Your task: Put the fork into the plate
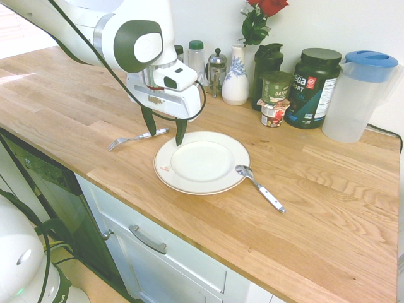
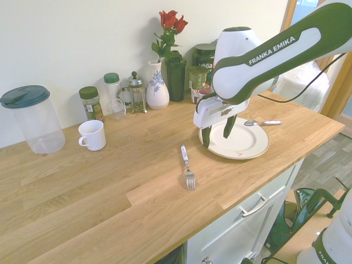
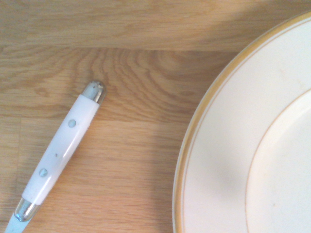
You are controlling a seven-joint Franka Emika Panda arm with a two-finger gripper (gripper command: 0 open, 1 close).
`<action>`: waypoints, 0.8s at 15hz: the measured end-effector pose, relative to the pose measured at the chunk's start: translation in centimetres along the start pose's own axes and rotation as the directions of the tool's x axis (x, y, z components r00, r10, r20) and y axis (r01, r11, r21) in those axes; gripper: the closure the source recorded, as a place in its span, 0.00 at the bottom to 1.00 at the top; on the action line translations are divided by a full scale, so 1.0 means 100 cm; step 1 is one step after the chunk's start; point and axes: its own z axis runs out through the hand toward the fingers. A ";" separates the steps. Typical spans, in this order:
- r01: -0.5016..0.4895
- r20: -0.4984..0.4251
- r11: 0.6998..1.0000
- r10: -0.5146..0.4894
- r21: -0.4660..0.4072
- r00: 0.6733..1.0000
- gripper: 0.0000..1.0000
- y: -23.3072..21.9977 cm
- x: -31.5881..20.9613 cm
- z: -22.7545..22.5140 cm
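Pincer point(image 2: 218, 142) gapes wide, empty, above smooth round ceramic plate point(image 2: 235, 138) and slim metal fork point(image 2: 187, 170).

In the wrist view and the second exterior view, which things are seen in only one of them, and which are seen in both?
Only the wrist view: nothing extra, just closer detail, such as the rivets on the fork's handle.
Only the second exterior view: the spoon, white mug, vase and the fork's tines.
Both: the fork's handle and the plate.
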 end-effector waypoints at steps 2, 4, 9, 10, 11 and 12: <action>-0.005 0.009 1.000 0.005 -0.002 1.000 0.00 0.000 -0.001 0.001; -0.017 0.017 1.000 0.016 0.010 1.000 0.00 -0.002 -0.003 0.001; -0.109 -0.011 0.993 0.109 0.039 0.994 0.00 -0.041 -0.028 -0.002; -0.131 -0.017 0.991 0.131 0.033 0.991 0.00 -0.052 -0.033 0.003; -0.154 -0.015 0.988 0.155 0.028 0.988 0.00 -0.063 -0.037 0.007; -0.180 -0.010 0.983 0.180 0.030 0.984 0.00 -0.074 -0.041 0.008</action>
